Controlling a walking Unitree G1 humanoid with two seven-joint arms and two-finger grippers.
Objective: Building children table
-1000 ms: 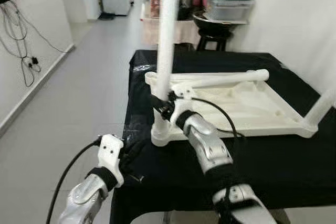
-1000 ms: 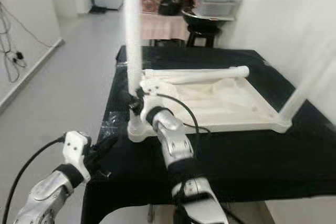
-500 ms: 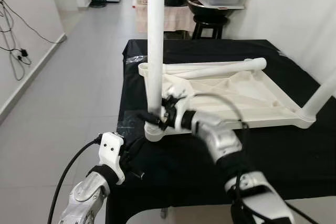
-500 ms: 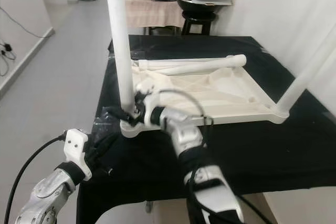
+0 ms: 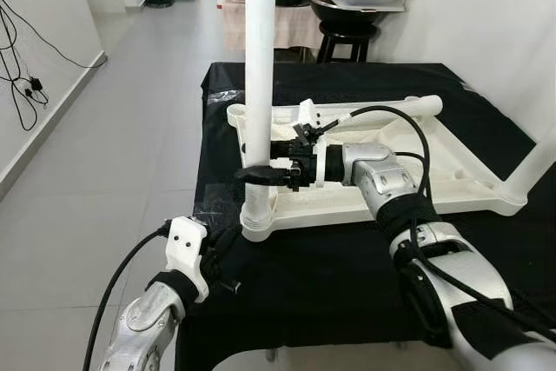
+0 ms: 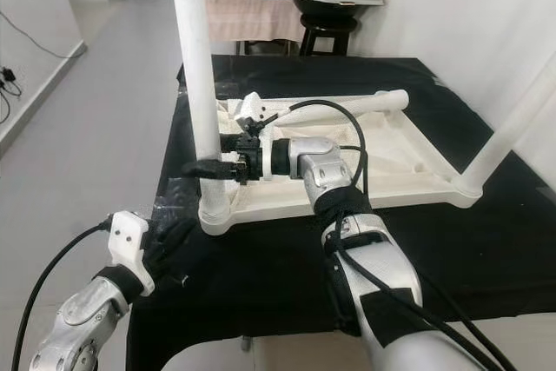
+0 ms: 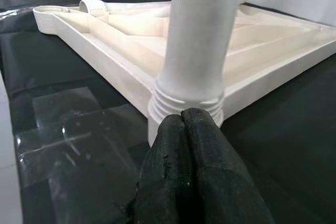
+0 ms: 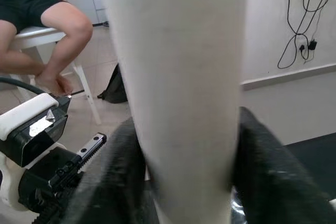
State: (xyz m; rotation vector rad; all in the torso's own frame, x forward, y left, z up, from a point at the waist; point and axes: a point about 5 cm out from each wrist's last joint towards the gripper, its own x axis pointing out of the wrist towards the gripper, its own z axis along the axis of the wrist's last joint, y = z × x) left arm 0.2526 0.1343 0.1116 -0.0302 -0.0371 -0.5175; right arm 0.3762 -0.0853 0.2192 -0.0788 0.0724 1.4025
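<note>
A white children's table top lies upside down on a black-covered table. One white leg stands upright in its near left corner socket. My right gripper is shut on this leg just above the socket; its black fingers press against both sides of the leg. My left gripper is shut with nothing in it, low at the table's front left, right in front of the leg's threaded base. A second leg rises from the right corner. A third leg lies along the top's far edge.
Behind the table stands a dark stool with a black pan and lidded containers. A white wall runs along the right. Cables hang on the left wall, with open grey floor between. A person sits on a white stool nearby.
My right arm has swung up and turned level, and its gripper now holds the upright leg slightly higher than before. The left gripper has stayed put. The head camera has shifted.
</note>
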